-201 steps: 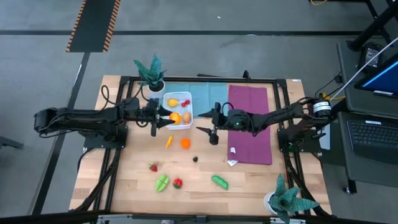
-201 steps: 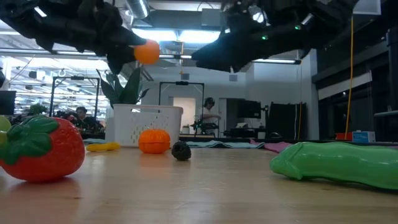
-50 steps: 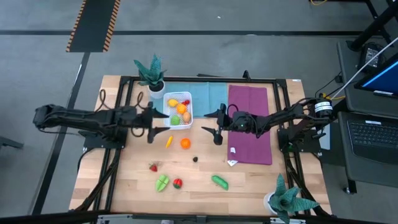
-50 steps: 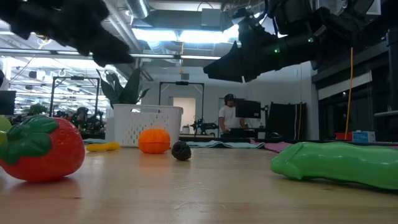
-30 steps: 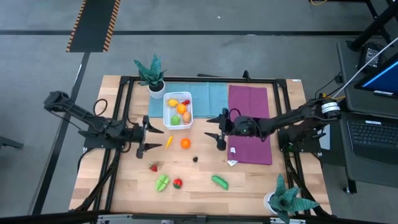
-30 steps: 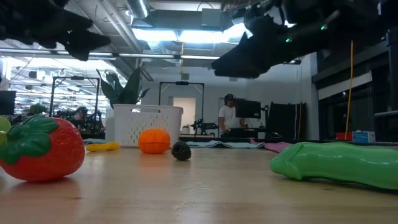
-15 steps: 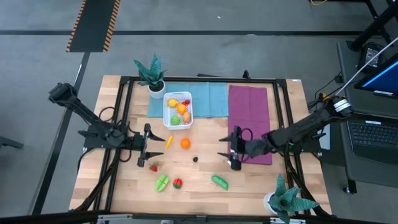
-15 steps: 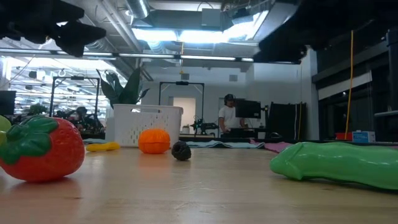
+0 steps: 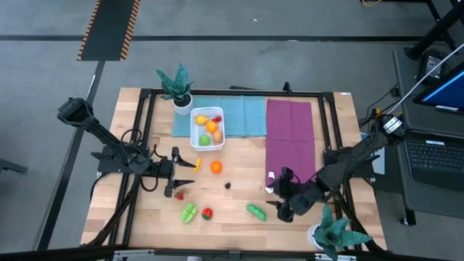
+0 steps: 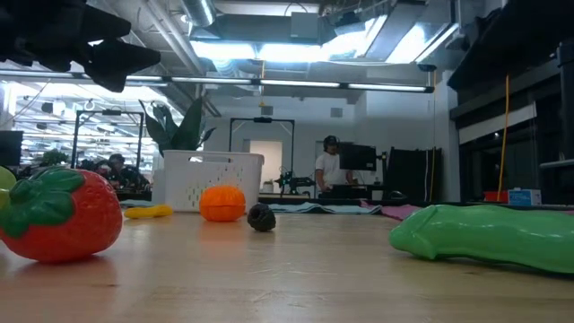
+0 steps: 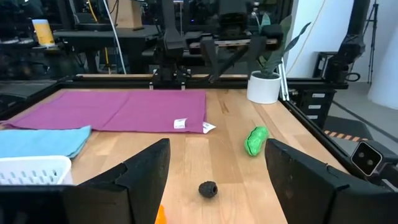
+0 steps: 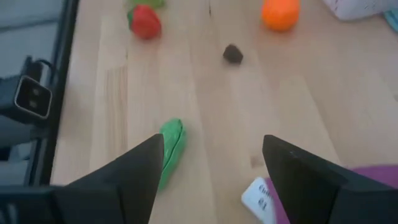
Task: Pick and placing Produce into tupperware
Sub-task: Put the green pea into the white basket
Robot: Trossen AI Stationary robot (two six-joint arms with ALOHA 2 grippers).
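Past the left gripper (image 11: 214, 180), its two dark fingers (image 11: 144, 172) spread apart with nothing between them, a small dark piece of produce (image 11: 208, 189) sits on the wooden table (image 11: 230, 158). A green vegetable (image 11: 255, 140) lies farther off, well apart from it. A purple cloth (image 11: 118, 111) with a white tag (image 11: 180, 124) covers the far side, a pale blue cloth (image 11: 40, 140) just beside it. A corner of the white tupperware (image 11: 34, 169) shows near one finger. A white potted plant (image 11: 264, 84) stands at the table's far edge.

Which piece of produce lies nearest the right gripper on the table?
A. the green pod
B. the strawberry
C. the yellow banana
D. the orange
A: in the high view the right gripper hangs just beside the green pod, the other pieces lying farther toward the left arm.
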